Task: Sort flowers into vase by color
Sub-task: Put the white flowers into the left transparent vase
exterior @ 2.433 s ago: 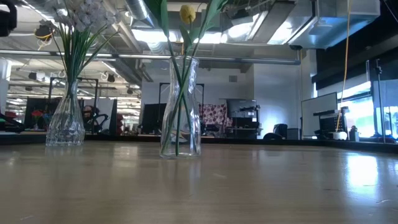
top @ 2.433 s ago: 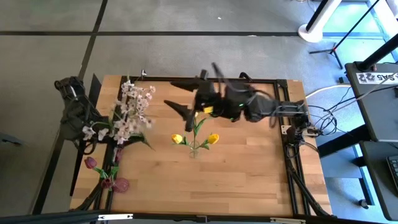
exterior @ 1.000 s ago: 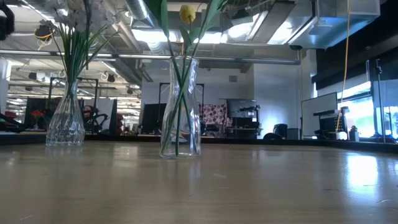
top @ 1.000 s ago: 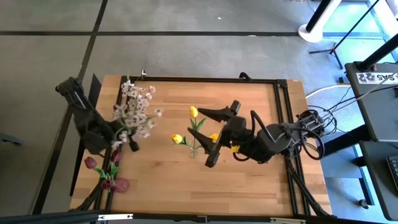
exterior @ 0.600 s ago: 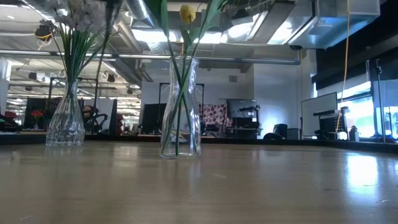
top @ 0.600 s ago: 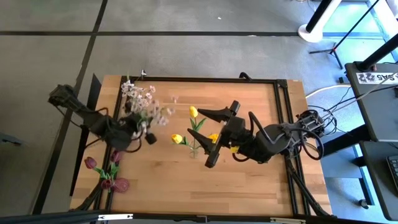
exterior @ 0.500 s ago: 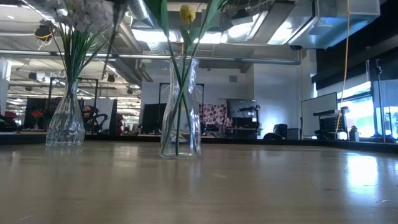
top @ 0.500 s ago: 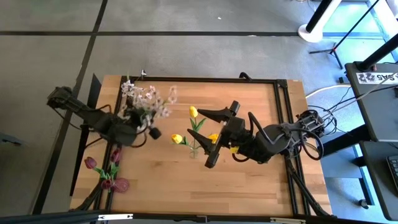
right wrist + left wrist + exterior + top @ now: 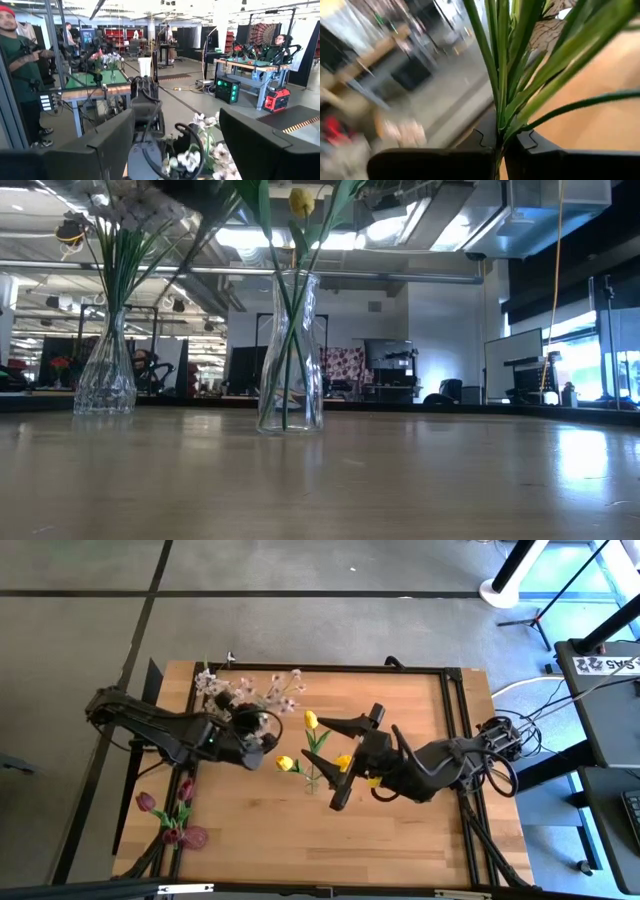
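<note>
A clear vase (image 9: 290, 350) of yellow tulips (image 9: 311, 720) stands mid-table. A cut-glass vase (image 9: 105, 375) to its left holds white-pink sprays (image 9: 120, 205). Dark red blooms (image 9: 165, 822) lie at the near left corner. My left gripper (image 9: 256, 743) is shut on a white-pink spray (image 9: 285, 692), just left of the tulips. My right gripper (image 9: 337, 764) hangs open beside the tulip vase (image 9: 312, 780), on its right, touching nothing. My left gripper pinches several green stems (image 9: 501, 131) of the white-pink spray between its two fingers. It comes level from the table's left. The stems and leaves fan out beyond the fingertips (image 9: 525, 142), and the blossoms (image 9: 285, 692) lean toward the far right. What lies below the fingers is hidden.
More white-pink blossoms (image 9: 215, 685) show near the far left edge. A black frame (image 9: 455, 730) borders the table, with cables (image 9: 500, 750) at the right. Bare wood (image 9: 400, 835) lies along the near side. People (image 9: 17, 60) and desks stand in the room beyond.
My left gripper has travelled from the left edge toward the tulip vase, carrying the white-pink spray with it. The spray's blossoms have swung toward the far right.
</note>
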